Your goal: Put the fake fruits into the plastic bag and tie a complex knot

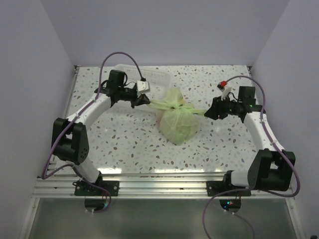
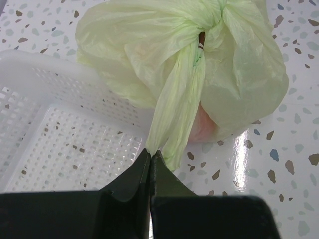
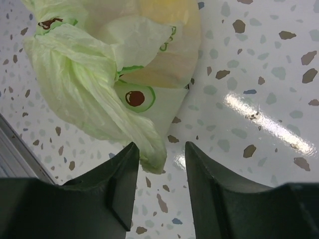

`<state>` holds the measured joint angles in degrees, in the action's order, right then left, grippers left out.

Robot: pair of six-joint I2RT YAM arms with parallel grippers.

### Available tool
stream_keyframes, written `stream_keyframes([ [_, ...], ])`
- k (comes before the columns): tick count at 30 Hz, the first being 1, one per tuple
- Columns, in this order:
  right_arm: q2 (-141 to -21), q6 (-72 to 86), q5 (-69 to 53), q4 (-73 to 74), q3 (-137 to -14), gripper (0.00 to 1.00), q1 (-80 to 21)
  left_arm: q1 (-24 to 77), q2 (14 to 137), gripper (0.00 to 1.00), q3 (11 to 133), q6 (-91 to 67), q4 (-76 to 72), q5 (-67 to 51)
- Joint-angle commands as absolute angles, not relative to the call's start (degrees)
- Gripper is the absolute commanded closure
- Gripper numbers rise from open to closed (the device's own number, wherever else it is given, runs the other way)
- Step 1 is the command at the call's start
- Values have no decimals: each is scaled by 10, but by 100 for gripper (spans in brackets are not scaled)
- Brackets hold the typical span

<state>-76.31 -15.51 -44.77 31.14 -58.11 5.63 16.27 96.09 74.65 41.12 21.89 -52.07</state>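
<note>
Because the plastic bag (image 1: 175, 124) is only translucent, the fake fruits (image 2: 205, 127) inside are showing as blurred orange and yellow patches, impossible to count. The bag is sitting in the middle of the table (image 1: 124, 142), just beside a white basket (image 2: 50, 124), with its knot (image 2: 213, 19) bunched on top. Both arms are reaching inward from opposite sides. The left gripper (image 2: 150, 155) is pinching one stretched handle of the bag. The right gripper (image 3: 162, 159) is closing, with the other handle's tip lying loose between its fingers.

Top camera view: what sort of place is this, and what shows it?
Likely a robot lab test booth: plain white walls enclose a speckled tabletop, with a black-and-white left arm and right arm bolted to a metal rail.
</note>
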Motion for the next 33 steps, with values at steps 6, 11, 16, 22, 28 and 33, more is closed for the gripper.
stream_keyframes([
  [6, -740, -62, -340, 178, -541, 75, 24, 163, 955, 100, 757, 406, 199, -538],
  [11, -712, -23, -305, 128, -520, 89, 23, 162, 955, 100, 751, 409, 201, -532],
  [16, -680, 28, -270, 57, -480, 100, 22, 162, 955, 100, 748, 406, 200, -528],
  [22, -682, 24, -294, 39, -469, 100, 7, 175, 950, 83, 755, 357, 192, -520],
  [28, -678, 12, -320, 51, -469, 100, 4, 220, 947, 74, 753, 335, 181, -451],
  [33, -671, 14, -302, 37, -461, 100, 4, 252, 943, 76, 731, 313, 128, -346],
])
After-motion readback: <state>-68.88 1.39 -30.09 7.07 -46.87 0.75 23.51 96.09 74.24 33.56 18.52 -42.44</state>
